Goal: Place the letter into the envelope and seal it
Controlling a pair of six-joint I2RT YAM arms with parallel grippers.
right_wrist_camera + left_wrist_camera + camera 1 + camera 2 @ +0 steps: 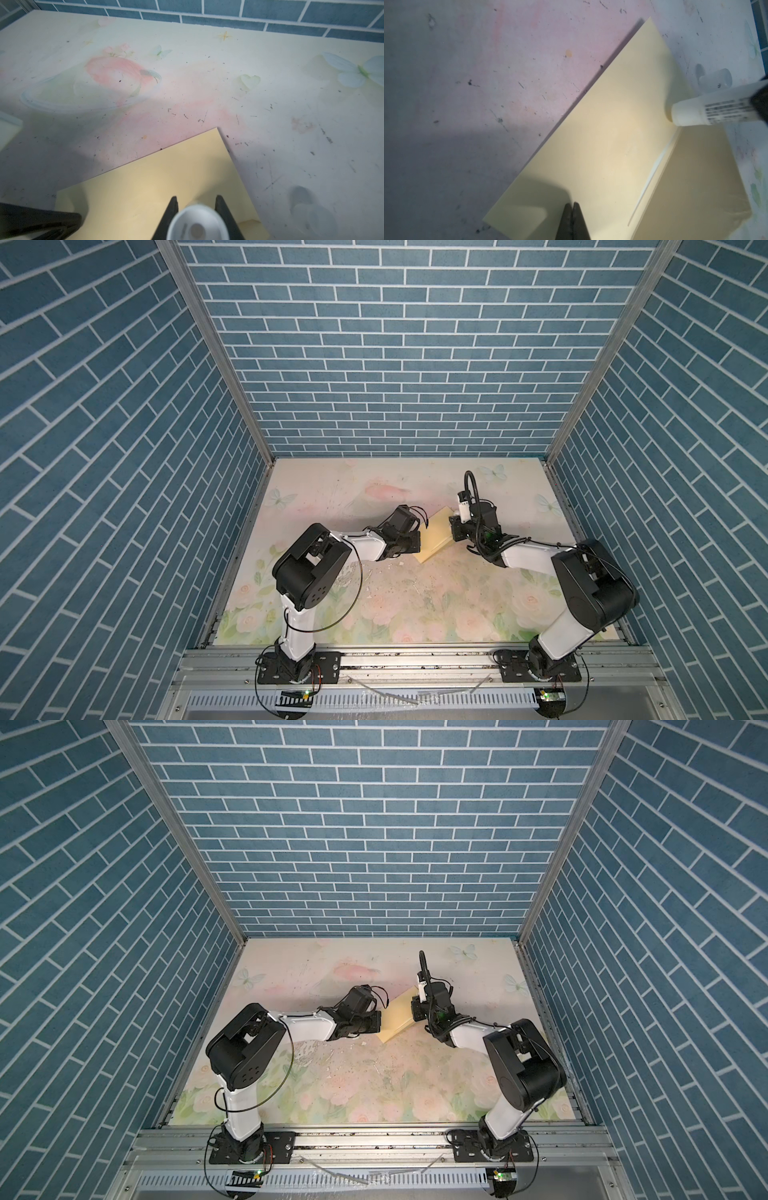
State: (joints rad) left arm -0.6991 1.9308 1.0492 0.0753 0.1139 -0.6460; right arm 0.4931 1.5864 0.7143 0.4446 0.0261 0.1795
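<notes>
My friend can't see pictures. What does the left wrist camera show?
A pale-yellow envelope lies slantwise on a scuffed pink table. A white glue stick touches it at the end of a thin white streak. The left gripper's shut black tips sit over one end of the envelope.

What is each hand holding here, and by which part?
Right hand grips the white glue stick by its labelled barrel. Left hand is shut on nothing, tips over the pale-yellow paper envelope.

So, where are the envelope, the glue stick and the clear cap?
envelope point(602, 135): left wrist view, middle of its body.
glue stick point(716, 109): left wrist view, printed barrel.
clear cap point(716, 82): left wrist view, its side.
</notes>
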